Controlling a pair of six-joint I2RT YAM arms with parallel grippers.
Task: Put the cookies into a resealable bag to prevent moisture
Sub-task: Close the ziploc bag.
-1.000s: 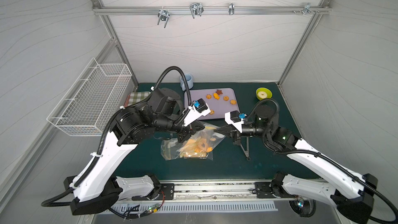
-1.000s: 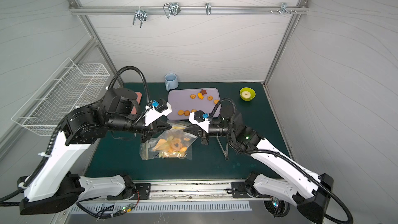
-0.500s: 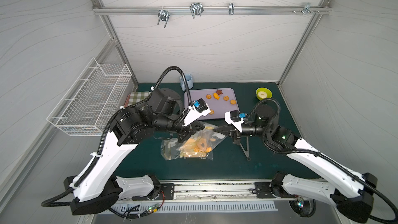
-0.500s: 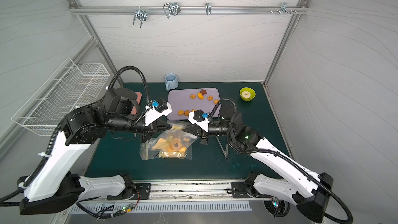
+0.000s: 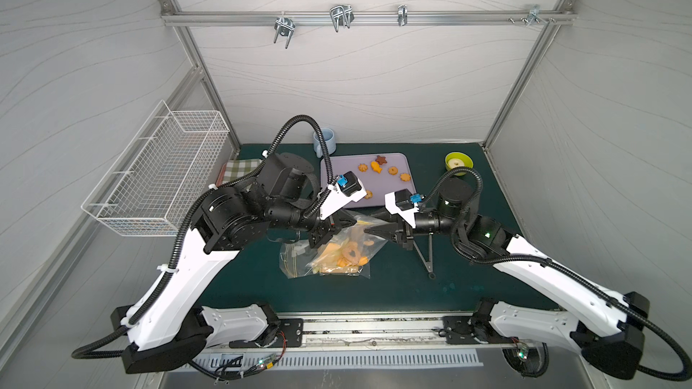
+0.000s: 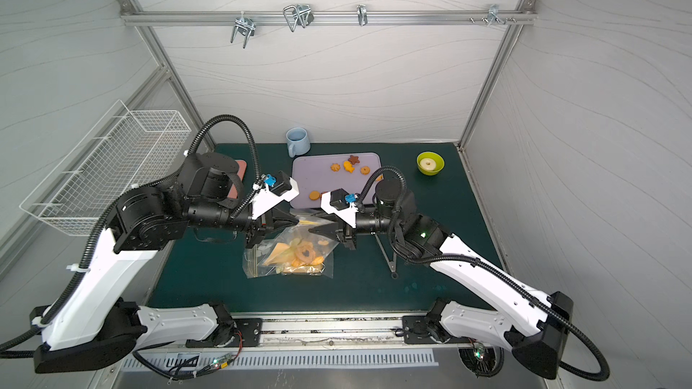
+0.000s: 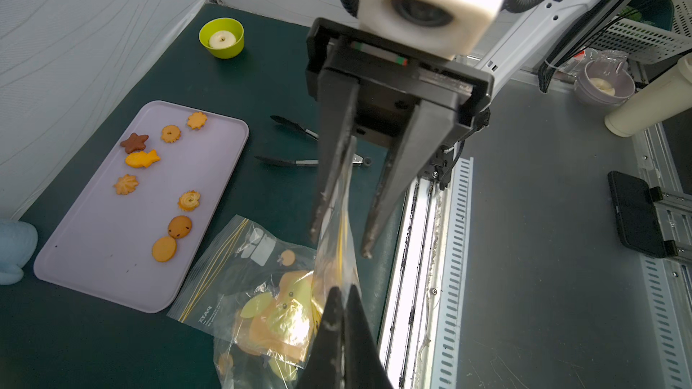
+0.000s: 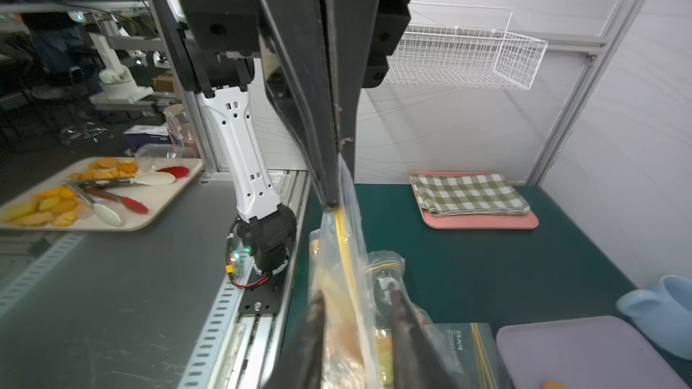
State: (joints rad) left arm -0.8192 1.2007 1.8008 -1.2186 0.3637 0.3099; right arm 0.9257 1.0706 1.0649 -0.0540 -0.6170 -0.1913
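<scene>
A clear resealable bag (image 5: 337,252) (image 6: 296,252) with yellow zip stripes lies mid-table, its top lifted. Several orange cookies (image 5: 352,256) show inside it. My left gripper (image 7: 342,291) (image 5: 354,221) is shut on the bag's raised top edge. My right gripper (image 8: 354,291) (image 7: 340,243) faces it, and its fingers stand apart on either side of that raised top (image 8: 344,256). More cookies (image 7: 142,159) (image 5: 378,168), among them a dark brown star (image 7: 134,142), lie on the lilac tray (image 7: 93,237) (image 6: 310,174) behind the bag.
A second flat bag (image 7: 224,256) lies beside the tray. Black tongs (image 5: 427,256) rest right of the bag. There is a green bowl (image 5: 458,162) at the back right and a blue mug (image 5: 324,140) behind the tray. A checked cloth (image 8: 468,196) and a wire basket (image 5: 161,170) are on the left.
My right gripper has shifted slightly toward the bag's top and my left gripper. The left gripper keeps its hold and has not moved.
</scene>
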